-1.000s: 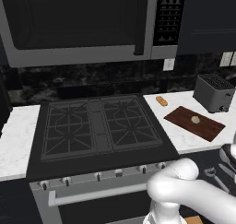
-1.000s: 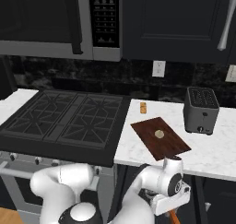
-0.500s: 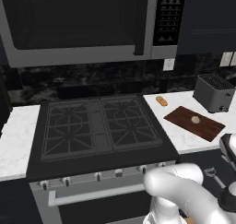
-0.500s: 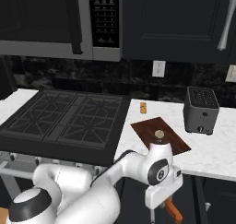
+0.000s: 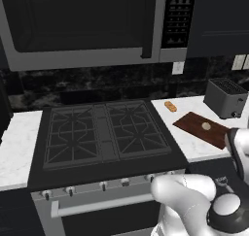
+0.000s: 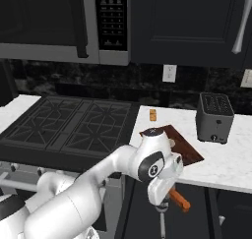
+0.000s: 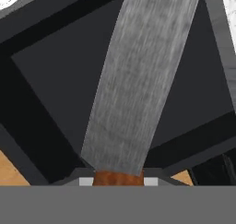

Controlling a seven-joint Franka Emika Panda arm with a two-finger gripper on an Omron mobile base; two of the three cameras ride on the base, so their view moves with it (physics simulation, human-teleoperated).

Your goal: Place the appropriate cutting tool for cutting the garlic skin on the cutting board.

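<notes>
White marble counter (image 6: 231, 164) carries the dark reddish-brown wooden cutting board (image 6: 184, 147); below its near edge, gripper (image 6: 165, 203) fingers are clamped on an orange-handled, grey-bladed knife (image 7: 138, 80). Carrying step, I judge: lift it onto the board next.

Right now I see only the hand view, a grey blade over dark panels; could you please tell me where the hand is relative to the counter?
Observer: In the right base view the gripper hangs below the counter edge, in front of dark cabinet fronts, shut on the knife.
Operator: Thank you. What is on the cutting board?
Observer: The cutting board lies on the counter near the toaster, with the garlic resting on it.
Operator: Is anything else nearby?
Observer: An oblong orange-brown piece lies behind the board, apart from it.
</notes>
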